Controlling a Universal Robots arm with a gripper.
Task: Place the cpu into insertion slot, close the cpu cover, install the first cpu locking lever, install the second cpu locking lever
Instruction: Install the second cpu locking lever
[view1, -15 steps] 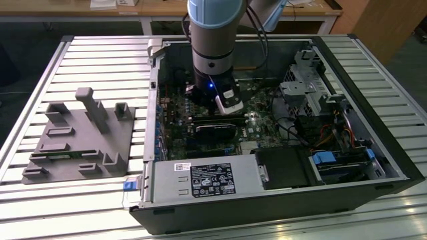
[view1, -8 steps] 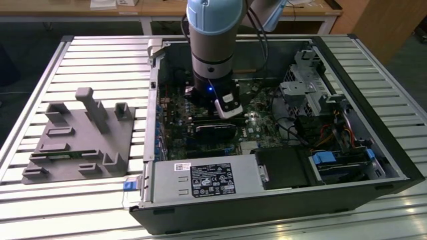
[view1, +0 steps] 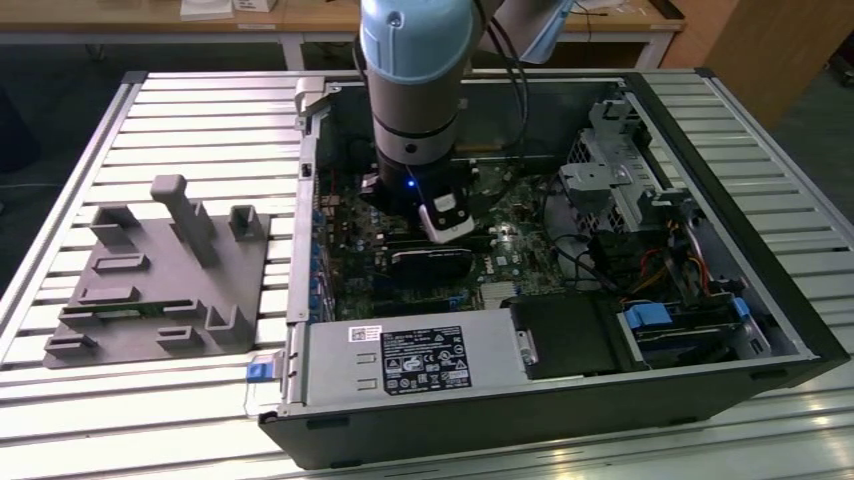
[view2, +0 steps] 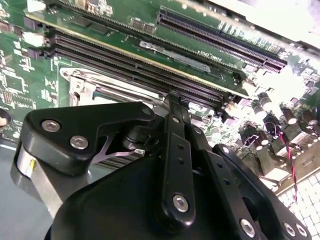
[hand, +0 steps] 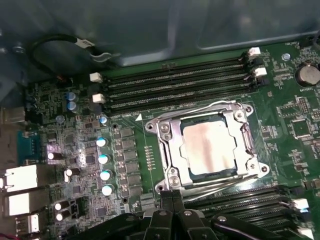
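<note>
The cpu (hand: 209, 150), a silvery-grey square, lies flat in the insertion slot (hand: 165, 186) on the green motherboard. The cpu cover (hand: 172, 148), a silvery frame, lies down around it, and the chip's top shows through the cut-out. Thin wire locking levers run along the socket's edges, one by the memory slots (hand: 200, 111) and one on the opposite side (hand: 225, 182). My gripper (hand: 172, 195) is shut with nothing seen between its black fingers, the tips just off the socket's edge. In the second wrist view the fingertips (view2: 173, 100) point at the socket frame (view2: 80, 85). My arm (view1: 414, 120) reaches down into the open case.
Long black memory slots (hand: 175, 82) flank the socket on two sides. Capacitors (hand: 104, 160) stand close by. In the case sit a grey labelled power-supply box (view1: 407, 360), a drive cage (view1: 614, 170) and cables (view1: 654, 265). A grey fixture (view1: 154, 275) lies at the exterior view's left.
</note>
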